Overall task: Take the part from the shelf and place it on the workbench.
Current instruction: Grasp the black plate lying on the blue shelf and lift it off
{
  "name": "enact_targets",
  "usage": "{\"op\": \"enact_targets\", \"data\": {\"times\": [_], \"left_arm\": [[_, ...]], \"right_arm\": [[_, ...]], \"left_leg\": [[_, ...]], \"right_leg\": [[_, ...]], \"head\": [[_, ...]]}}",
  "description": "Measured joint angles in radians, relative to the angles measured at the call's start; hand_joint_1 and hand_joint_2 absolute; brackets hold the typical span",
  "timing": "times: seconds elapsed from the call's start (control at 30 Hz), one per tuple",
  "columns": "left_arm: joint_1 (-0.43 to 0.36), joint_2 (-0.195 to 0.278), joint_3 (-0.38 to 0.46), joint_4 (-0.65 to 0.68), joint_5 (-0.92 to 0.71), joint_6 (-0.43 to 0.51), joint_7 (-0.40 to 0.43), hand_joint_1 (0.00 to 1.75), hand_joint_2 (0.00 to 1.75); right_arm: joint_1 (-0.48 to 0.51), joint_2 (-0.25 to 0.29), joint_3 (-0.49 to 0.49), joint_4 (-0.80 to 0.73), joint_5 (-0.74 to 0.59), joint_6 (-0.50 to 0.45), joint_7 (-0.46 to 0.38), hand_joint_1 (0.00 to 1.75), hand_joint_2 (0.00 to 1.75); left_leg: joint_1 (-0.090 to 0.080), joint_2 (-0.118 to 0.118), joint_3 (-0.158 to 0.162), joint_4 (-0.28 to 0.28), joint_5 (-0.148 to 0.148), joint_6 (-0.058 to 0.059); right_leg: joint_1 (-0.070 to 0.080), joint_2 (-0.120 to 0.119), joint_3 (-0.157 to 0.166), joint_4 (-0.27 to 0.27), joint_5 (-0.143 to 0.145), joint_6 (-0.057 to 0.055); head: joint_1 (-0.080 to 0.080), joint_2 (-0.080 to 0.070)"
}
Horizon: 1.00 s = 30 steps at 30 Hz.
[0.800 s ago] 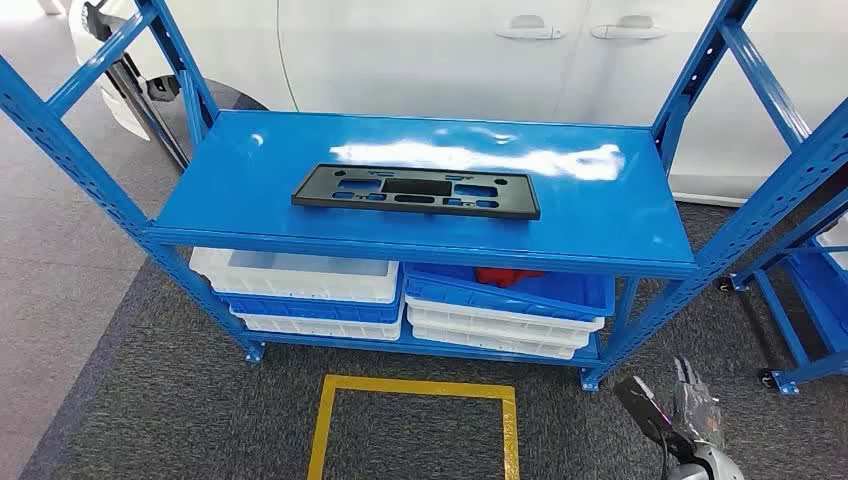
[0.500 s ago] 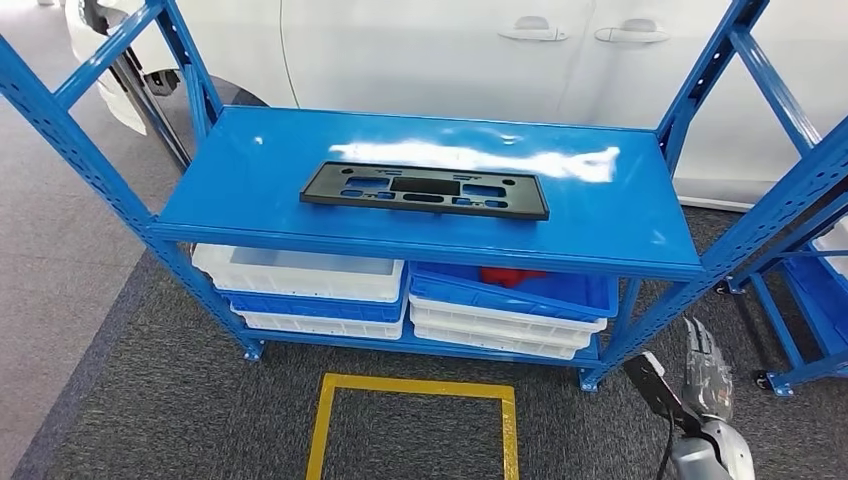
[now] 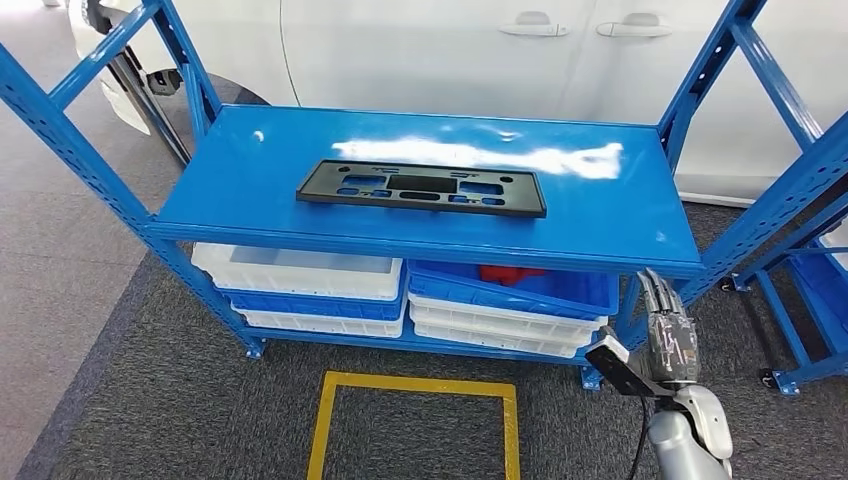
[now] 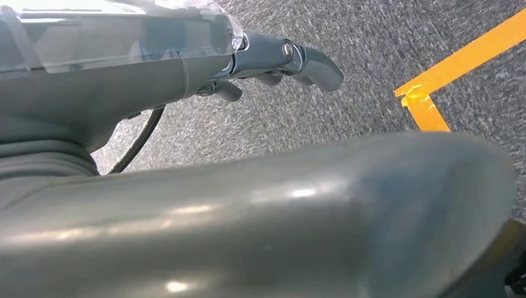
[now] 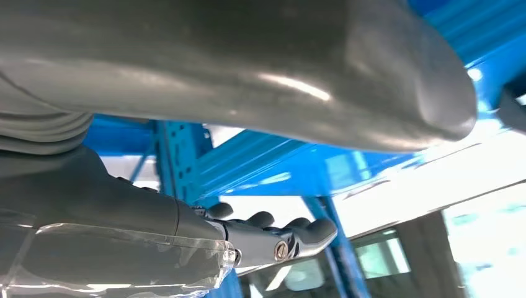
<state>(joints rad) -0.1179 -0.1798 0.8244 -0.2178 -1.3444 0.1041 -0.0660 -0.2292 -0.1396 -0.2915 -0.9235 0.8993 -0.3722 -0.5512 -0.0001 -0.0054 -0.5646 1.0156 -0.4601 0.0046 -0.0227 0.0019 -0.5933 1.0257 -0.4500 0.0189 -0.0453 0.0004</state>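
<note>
One black part (image 3: 421,188) is seen flat on the top board of the blue shelf (image 3: 620,215), well above and ahead of the right hand (image 3: 668,340), untouched. Right fingers (image 3: 655,293) are held fairly straight and slightly apart, with nothing held. The left hand (image 4: 273,62) is seen over grey carpet near yellow tape (image 4: 459,68), its fingers open and nearly straight, holding nothing. The reach is judged to be in hand; next, the right hand must be lifted over the shelf edge to the part. No writing or labels can be read.
</note>
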Motion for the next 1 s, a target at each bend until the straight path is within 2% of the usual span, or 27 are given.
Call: {"op": "enact_targets", "data": {"times": [0.07, 0.1, 0.17, 0.2, 0.23, 0.27, 0.3, 0.33, 0.4, 0.43, 0.53, 0.57, 0.63, 0.7, 0.73, 0.77, 0.8, 0.83, 0.9, 0.93, 1.0], "left_arm": [[0.001, 0.000, 0.000, 0.000, 0.000, 0.000, 0.000, 0.00, 0.00], [0.001, 0.000, 0.000, 0.000, 0.000, 0.000, 0.000, 0.00, 0.00], [0.001, 0.000, 0.000, 0.000, -0.002, 0.000, 0.000, 0.00, 0.00], [0.002, 0.000, 0.000, 0.000, -0.002, 0.000, 0.000, 0.00, 0.00], [0.003, 0.000, 0.000, 0.000, -0.003, 0.000, 0.000, 0.00, 0.00], [0.003, 0.000, 0.000, 0.000, -0.004, 0.000, 0.000, 0.00, 0.00], [0.003, 0.000, 0.000, 0.000, -0.004, 0.000, -0.001, 0.00, 0.00], [0.002, 0.000, 0.000, 0.000, -0.005, 0.000, -0.003, 0.00, 0.00], [-0.001, 0.000, 0.000, 0.000, -0.006, -0.002, -0.007, 0.00, 0.00], [-0.003, 0.001, 0.000, 0.000, -0.006, -0.003, -0.010, 0.00, 0.00], [-0.004, 0.000, 0.000, 0.000, -0.010, -0.010, -0.019, 0.00, 0.00], [-0.005, 0.000, 0.000, 0.000, -0.011, -0.012, -0.022, 0.00, 0.00], [-0.009, -0.001, 0.000, 0.000, -0.013, -0.015, -0.027, 0.00, 0.00], [-0.010, -0.002, 0.000, 0.000, -0.012, -0.015, -0.031, 0.00, 0.00], [-0.010, -0.002, 0.001, 0.000, -0.012, -0.014, -0.033, 0.00, 0.00], [-0.010, -0.002, 0.001, 0.000, -0.010, -0.013, -0.036, 0.00, 0.00], [-0.011, -0.003, 0.001, 0.000, -0.009, -0.012, -0.038, 0.00, 0.00], [-0.012, -0.004, 0.001, 0.000, -0.007, -0.011, -0.041, 0.00, 0.00], [-0.015, -0.006, 0.001, 0.000, -0.004, -0.009, -0.047, 0.00, 0.00], [-0.016, -0.007, 0.001, 0.000, -0.004, -0.009, -0.050, 0.00, 0.00], [-0.018, -0.008, 0.001, 0.000, -0.003, -0.009, -0.053, 0.00, 0.00]], "right_arm": [[0.026, 0.009, 0.040, -0.070, -0.002, 0.004, 0.004, 0.00, 0.00], [0.037, 0.013, 0.061, -0.106, -0.001, 0.005, 0.004, 0.00, 0.00], [0.058, 0.021, 0.102, -0.170, 0.006, 0.011, 0.004, 0.00, 0.00], [0.069, 0.025, 0.122, -0.199, 0.014, 0.016, 0.004, 0.00, 0.00], [0.079, 0.028, 0.143, -0.226, 0.024, 0.023, 0.005, 0.00, 0.00], [0.086, 0.031, 0.163, -0.250, 0.035, 0.030, 0.006, 0.00, 0.00], [0.091, 0.033, 0.182, -0.274, 0.047, 0.037, 0.008, 0.00, 0.00], [0.093, 0.035, 0.202, -0.297, 0.058, 0.045, 0.011, 0.00, 0.00], [0.092, 0.038, 0.243, -0.335, 0.078, 0.059, 0.018, 0.00, 0.00], [0.090, 0.039, 0.263, -0.351, 0.085, 0.066, 0.022, 0.00, 0.00], [0.081, 0.039, 0.321, -0.389, 0.099, 0.084, 0.031, 0.00, 0.00], [0.074, 0.038, 0.339, -0.398, 0.101, 0.089, 0.034, 0.00, 0.00], [0.054, 0.034, 0.375, -0.405, 0.104, 0.098, 0.038, 0.00, 0.00], [0.029, 0.028, 0.417, -0.403, 0.100, 0.105, 0.041, 0.00, 0.00], [0.015, 0.025, 0.441, -0.399, 0.097, 0.108, 0.043, 0.00, 0.00], [0.000, 0.022, 0.463, -0.393, 0.093, 0.109, 0.044, 0.00, 0.00], [-0.018, 0.018, 0.485, -0.386, 0.091, 0.111, 0.045, 0.00, 0.00], [-0.038, 0.016, 0.508, -0.378, 0.091, 0.110, 0.047, 0.00, 0.00], [-0.084, 0.011, 0.552, -0.358, 0.092, 0.108, 0.056, 0.00, 0.00], [-0.108, 0.010, 0.578, -0.345, 0.093, 0.108, 0.063, 0.00, 0.00], [-0.154, 0.007, 0.633, -0.316, 0.096, 0.108, 0.077, 0.00, 0.00]], "left_leg": [[0.003, 0.000, -0.008, 0.024, -0.020, -0.012], [0.004, 0.001, -0.025, 0.064, -0.045, -0.016], [0.006, 0.001, -0.083, 0.194, -0.111, -0.022], [0.006, 0.001, -0.112, 0.256, -0.134, -0.024], [0.007, 0.001, -0.128, 0.288, -0.137, -0.023], [0.006, 0.001, -0.126, 0.280, -0.121, -0.021], [0.006, 0.001, -0.105, 0.233, -0.089, -0.016], [0.005, 0.001, -0.071, 0.161, -0.050, -0.010], [0.000, 0.002, -0.015, 0.039, -0.006, 0.001], [-0.002, 0.001, -0.004, 0.011, -0.001, 0.005], [-0.002, 0.000, 0.000, -0.005, 0.004, 0.016], [0.001, 0.001, 0.002, -0.010, 0.009, 0.022], [0.004, 0.003, 0.004, -0.018, 0.016, 0.029], [0.003, 0.004, 0.002, -0.018, 0.017, 0.032], [0.002, 0.004, 0.001, -0.017, 0.017, 0.032], [0.002, 0.004, 0.001, -0.016, 0.017, 0.031], [0.002, 0.004, 0.002, -0.015, 0.016, 0.031], [0.002, 0.003, 0.002, -0.012, 0.015, 0.029], [0.000, 0.002, -0.001, -0.005, 0.011, 0.021], [-0.002, 0.002, -0.004, -0.002, 0.010, 0.017], [-0.003, 0.003, -0.009, -0.001, 0.011, 0.008]], "right_leg": [[-0.001, -0.001, 0.002, -0.004, 0.002, -0.015], [-0.002, -0.002, 0.003, -0.006, 0.003, -0.022], [0.001, -0.003, 0.003, -0.006, 0.002, -0.029], [0.003, -0.003, 0.003, -0.006, 0.002, -0.031], [0.005, -0.002, 0.003, -0.006, 0.002, -0.031], [0.007, -0.002, 0.004, -0.005, 0.001, -0.032], [0.009, -0.001, 0.005, -0.005, 0.001, -0.032], [0.010, -0.001, 0.007, -0.005, 0.001, -0.031], [0.015, 0.001, 0.008, -0.004, 0.000, -0.027], [0.016, 0.001, 0.008, -0.004, 0.000, -0.023], [0.015, 0.000, 0.007, -0.006, 0.001, -0.005], [0.014, 0.000, 0.002, 0.005, -0.008, 0.000], [0.011, -0.001, -0.035, 0.088, -0.060, 0.007], [0.009, -0.001, -0.098, 0.222, -0.120, 0.013], [0.008, -0.001, -0.118, 0.264, -0.129, 0.015], [0.007, -0.001, -0.121, 0.269, -0.119, 0.016], [0.007, -0.001, -0.103, 0.233, -0.090, 0.016], [0.006, -0.001, -0.070, 0.164, -0.050, 0.014], [0.008, 0.000, -0.011, 0.039, -0.003, 0.006], [0.010, 0.000, 0.002, 0.006, 0.005, 0.002], [0.013, 0.002, 0.000, -0.004, 0.005, -0.008]], "head": [[0.000, 0.000], [0.000, 0.000], [0.000, 0.000], [0.000, 0.000], [0.000, 0.000], [0.000, 0.000], [0.000, 0.000], [0.000, 0.000], [0.000, 0.000], [0.000, 0.000], [0.000, 0.000], [0.000, 0.000], [0.000, 0.000], [0.000, 0.000], [0.000, 0.000], [0.000, 0.000], [0.000, 0.000], [0.000, 0.000], [0.000, 0.000], [0.000, 0.000], [0.000, 0.000]]}}
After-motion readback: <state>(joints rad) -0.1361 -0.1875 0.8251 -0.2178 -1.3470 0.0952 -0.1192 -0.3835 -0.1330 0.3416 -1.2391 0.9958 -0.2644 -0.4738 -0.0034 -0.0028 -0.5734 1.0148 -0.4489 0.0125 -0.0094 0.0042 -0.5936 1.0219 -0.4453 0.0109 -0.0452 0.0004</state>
